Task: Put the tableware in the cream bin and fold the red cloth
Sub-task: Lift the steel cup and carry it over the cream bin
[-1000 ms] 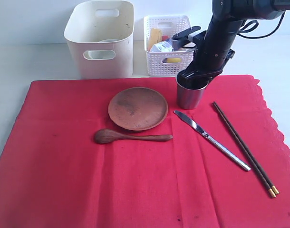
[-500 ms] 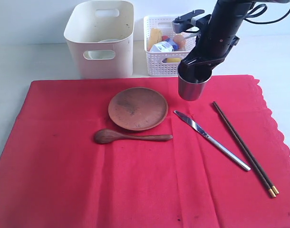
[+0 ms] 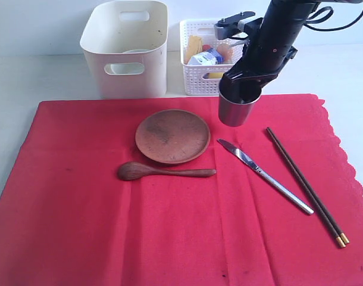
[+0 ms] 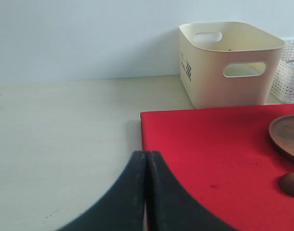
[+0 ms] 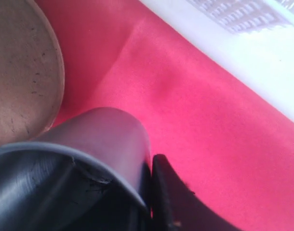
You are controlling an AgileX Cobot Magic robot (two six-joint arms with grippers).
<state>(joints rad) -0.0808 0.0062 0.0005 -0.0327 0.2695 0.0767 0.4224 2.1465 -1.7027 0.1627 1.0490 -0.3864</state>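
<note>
Clamps the right pincer on the rim of the steel cup, holding it mouth up just above the red cloth near the wooden plate, likely for carrying to the cream bin. Parks the left pincer, pressed together and empty, by the cloth's corner.

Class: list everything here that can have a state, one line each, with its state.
Red cloth, spread flat, unfolded.
Steel cup, upright, held above the red cloth.
Right gripper, jaws shut on the steel cup's rim.
Left gripper, jaws shut, empty.
Cream bin, upright, open-topped.
Wooden plate, empty.
</note>
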